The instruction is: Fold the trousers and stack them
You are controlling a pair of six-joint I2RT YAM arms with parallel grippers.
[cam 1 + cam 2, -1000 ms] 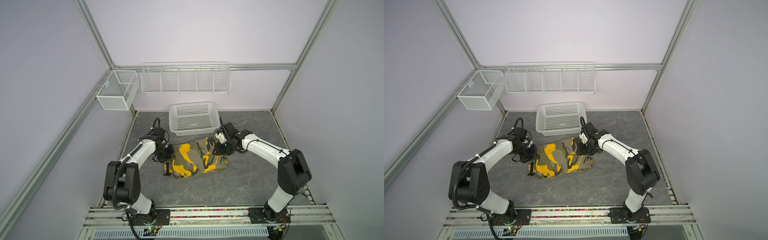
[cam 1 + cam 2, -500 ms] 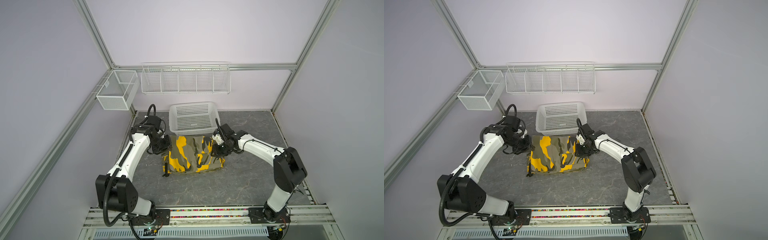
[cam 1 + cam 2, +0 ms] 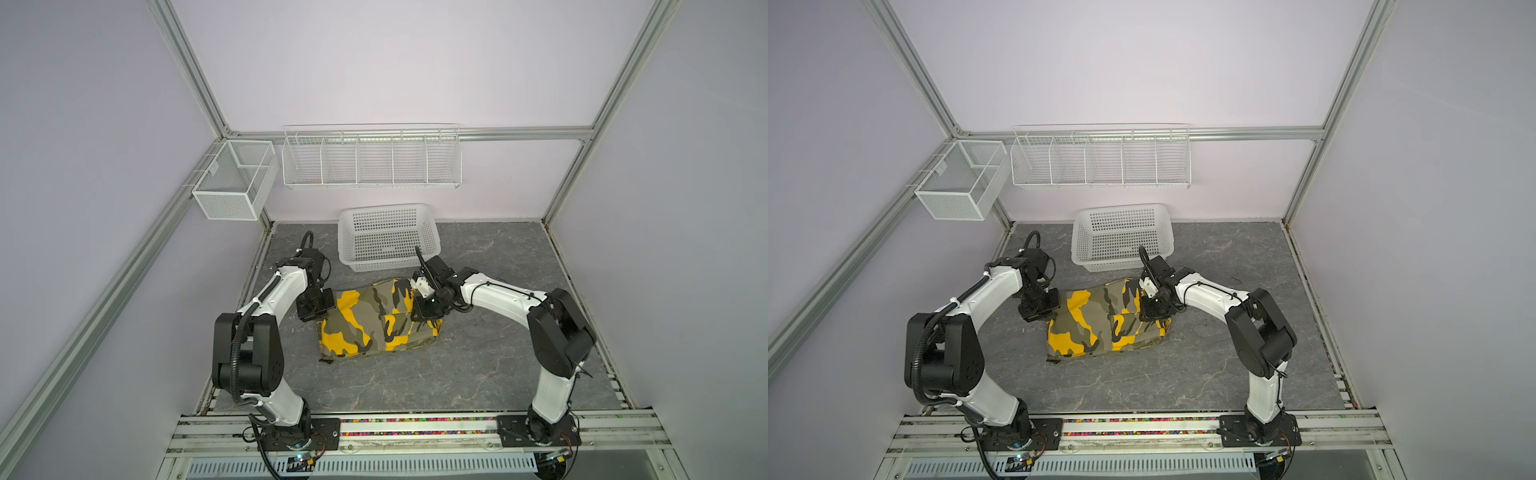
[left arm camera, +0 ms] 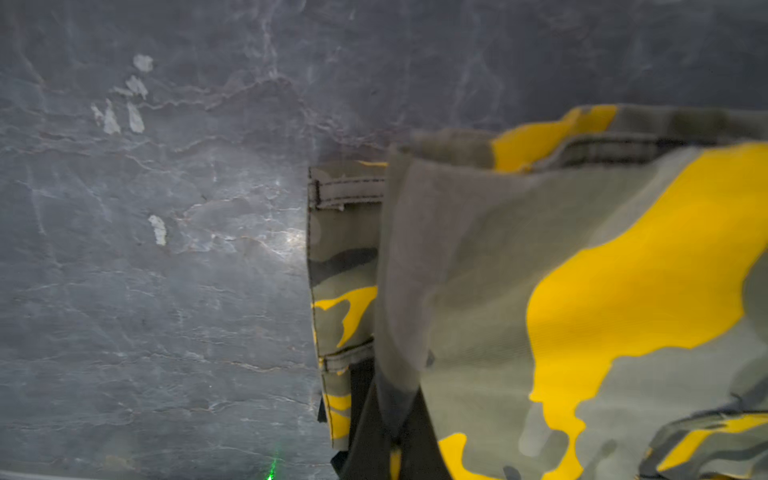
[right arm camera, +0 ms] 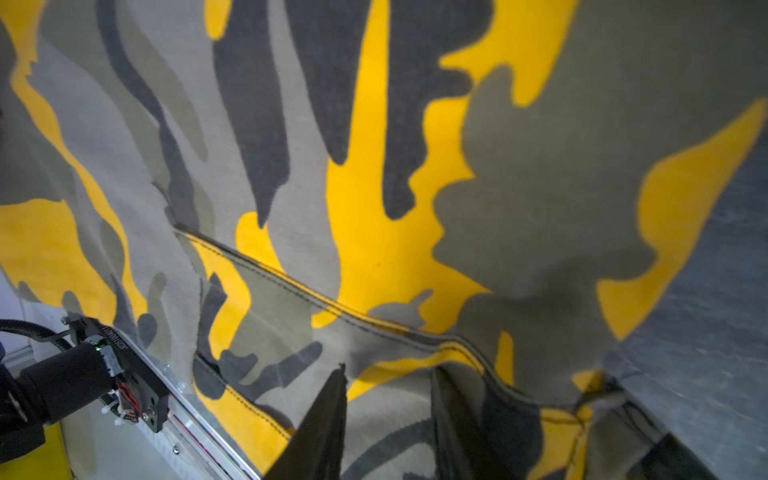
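1. Left wrist view: you saw the left tool [image 4: 391, 440] pressed together on a raised fold of the trousers [image 4: 582, 291], pinching the cloth at its edge. Bare counter [image 4: 145, 291] lay beside that edge.
2. Right wrist view: the right tool [image 5: 388, 370] had camouflage cloth between its two fingers [image 5: 326, 419], which stood part-way apart. You could not tell from the pictures whether they clamped the cloth.
3. In both top views, the trousers lay folded at the middle of the counter. They were just in front of the white basket [image 3: 388, 237] and apart from it.
4. The long axis of the trousers ran side to side. The left tool sat at the far left corner and the right tool at the right end. Each arm was nearer its own end, and neither reached across the middle.
5. Judgement: the free near edge lay toward the robot's base from both tools. Any further fold would have required you to move both tools together across the short axis, keeping them level. Uneven travel would likely have skewed the cloth.
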